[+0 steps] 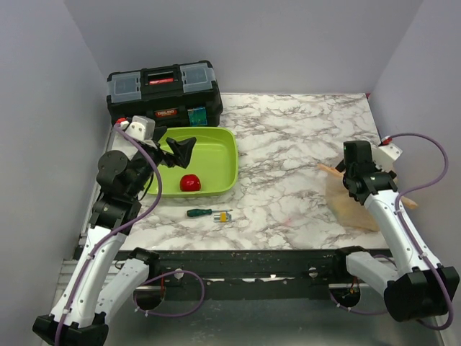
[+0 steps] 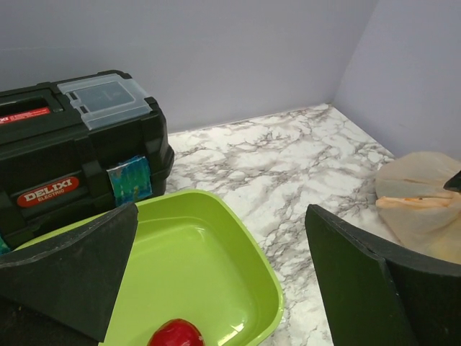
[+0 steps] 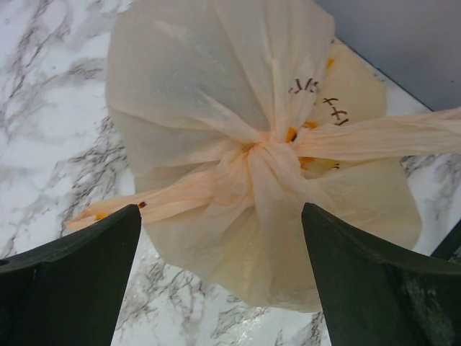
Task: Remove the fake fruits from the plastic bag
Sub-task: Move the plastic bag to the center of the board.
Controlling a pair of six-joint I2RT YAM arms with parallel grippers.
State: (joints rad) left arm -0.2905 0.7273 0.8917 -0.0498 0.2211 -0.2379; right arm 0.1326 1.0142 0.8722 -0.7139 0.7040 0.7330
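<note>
The right gripper (image 3: 220, 209) is hanging wide open and empty just above the peach plastic bag (image 3: 180, 94), which is lying tied at the right side of the marble table (image 1: 288, 144), so I think it should be closing squarely on the knot (image 3: 263, 155), not on the loose film.

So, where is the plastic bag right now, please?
Top view: the plastic bag lies on the table at far right, under the right gripper, opposite the green tray.
</note>
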